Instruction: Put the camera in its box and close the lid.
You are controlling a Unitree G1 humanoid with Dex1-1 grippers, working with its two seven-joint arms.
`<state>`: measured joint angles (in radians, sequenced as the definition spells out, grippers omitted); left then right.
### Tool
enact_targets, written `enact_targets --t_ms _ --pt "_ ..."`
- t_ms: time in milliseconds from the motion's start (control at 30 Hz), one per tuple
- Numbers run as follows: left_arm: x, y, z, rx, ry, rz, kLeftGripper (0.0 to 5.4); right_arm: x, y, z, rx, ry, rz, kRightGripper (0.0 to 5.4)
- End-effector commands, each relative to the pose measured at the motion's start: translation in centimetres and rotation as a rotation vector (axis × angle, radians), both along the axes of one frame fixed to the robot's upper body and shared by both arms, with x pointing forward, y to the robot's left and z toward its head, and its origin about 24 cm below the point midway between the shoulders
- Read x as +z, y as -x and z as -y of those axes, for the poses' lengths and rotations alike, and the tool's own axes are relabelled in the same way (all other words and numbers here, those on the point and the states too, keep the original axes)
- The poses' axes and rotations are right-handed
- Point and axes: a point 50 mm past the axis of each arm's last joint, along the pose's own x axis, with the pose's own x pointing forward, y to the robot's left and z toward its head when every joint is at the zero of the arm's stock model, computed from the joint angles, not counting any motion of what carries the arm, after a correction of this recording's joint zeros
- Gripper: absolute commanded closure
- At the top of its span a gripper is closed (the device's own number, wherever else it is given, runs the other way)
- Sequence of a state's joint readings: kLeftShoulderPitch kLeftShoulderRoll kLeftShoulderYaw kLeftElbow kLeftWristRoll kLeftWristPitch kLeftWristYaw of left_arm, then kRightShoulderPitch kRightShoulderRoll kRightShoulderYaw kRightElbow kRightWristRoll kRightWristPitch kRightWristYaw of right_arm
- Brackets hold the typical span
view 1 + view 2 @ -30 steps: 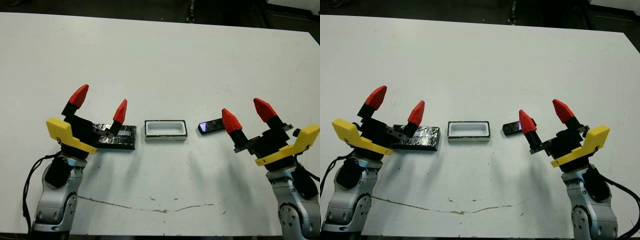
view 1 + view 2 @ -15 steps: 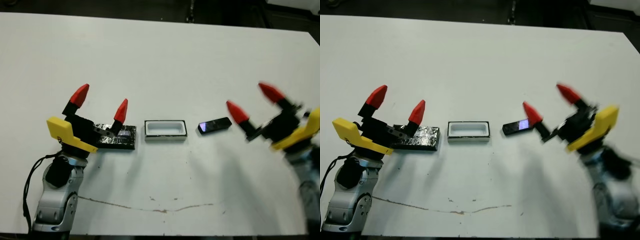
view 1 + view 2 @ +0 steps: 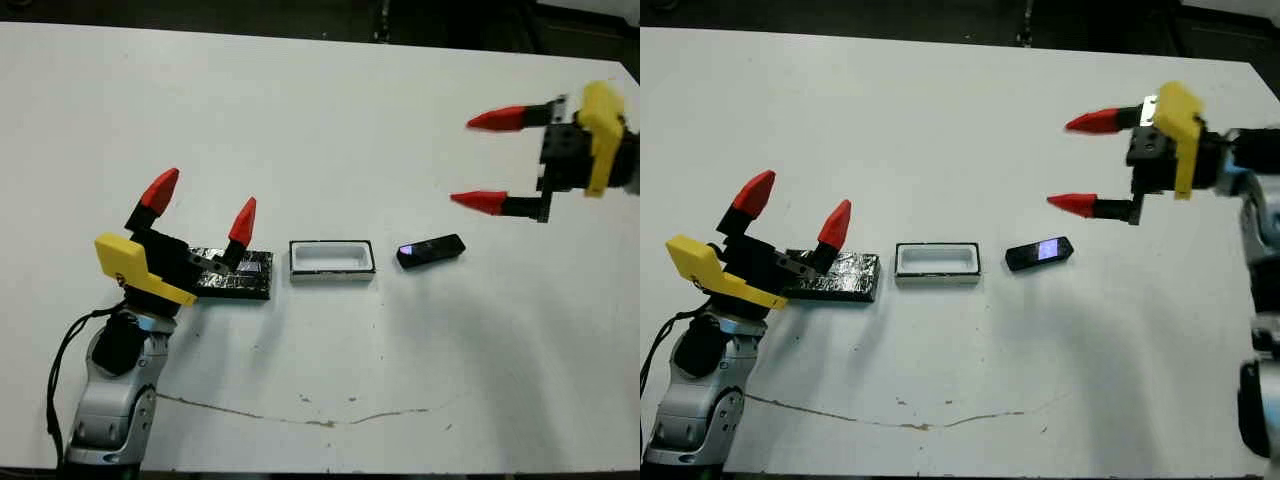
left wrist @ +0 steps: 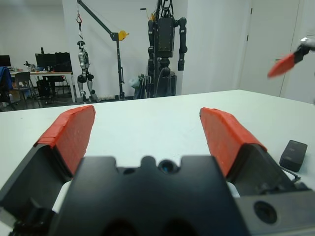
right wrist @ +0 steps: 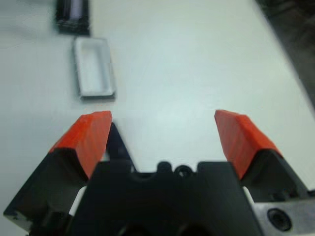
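Observation:
The camera (image 3: 430,251), a small black bar with a bluish face, lies flat on the table just right of the box (image 3: 331,261), a shallow white tray with a black rim. Left of the box lies the crinkly black lid (image 3: 235,273). My left gripper (image 3: 200,205) hovers over the lid's left end, open and holding nothing. My right gripper (image 3: 465,160) is raised above the table, beyond and to the right of the camera, open with its fingers pointing left. The right wrist view shows the box (image 5: 93,66) and, past it, the lid (image 5: 73,14).
The white table (image 3: 330,120) stretches back to a dark edge. A thin dark crack line (image 3: 300,415) runs along its near part. In the left wrist view, stands, a crane frame and robot rigs (image 4: 165,44) rise beyond the table's far side.
My right arm has lifted from the near right of the table and swung up and back, its fingers now pointing left. The left arm, lid, box and camera have not moved.

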<state>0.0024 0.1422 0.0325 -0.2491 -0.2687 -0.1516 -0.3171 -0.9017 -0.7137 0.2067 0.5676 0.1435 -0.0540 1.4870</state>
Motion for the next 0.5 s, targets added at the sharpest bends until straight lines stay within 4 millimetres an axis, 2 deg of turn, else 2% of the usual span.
enact_targets --t_ms 33,200,333,500 --pt "-0.4 0.2 -0.2 0.004 0.007 -0.017 0.0 -0.6 -0.4 -0.5 0.052 0.092 -0.051 0.01" --pt "-0.4 0.2 -0.2 0.008 0.009 -0.018 0.0 -2.6 -1.2 -1.2 0.073 0.146 -0.194 0.01" --pt "-0.3 0.1 -0.2 0.007 0.003 -0.013 0.0 -3.4 -1.3 -1.7 0.069 0.248 -0.209 0.01" --pt "-0.2 0.0 -0.2 0.007 -0.005 -0.015 0.0 -4.4 -1.1 -2.4 0.097 0.291 -0.2 0.01"
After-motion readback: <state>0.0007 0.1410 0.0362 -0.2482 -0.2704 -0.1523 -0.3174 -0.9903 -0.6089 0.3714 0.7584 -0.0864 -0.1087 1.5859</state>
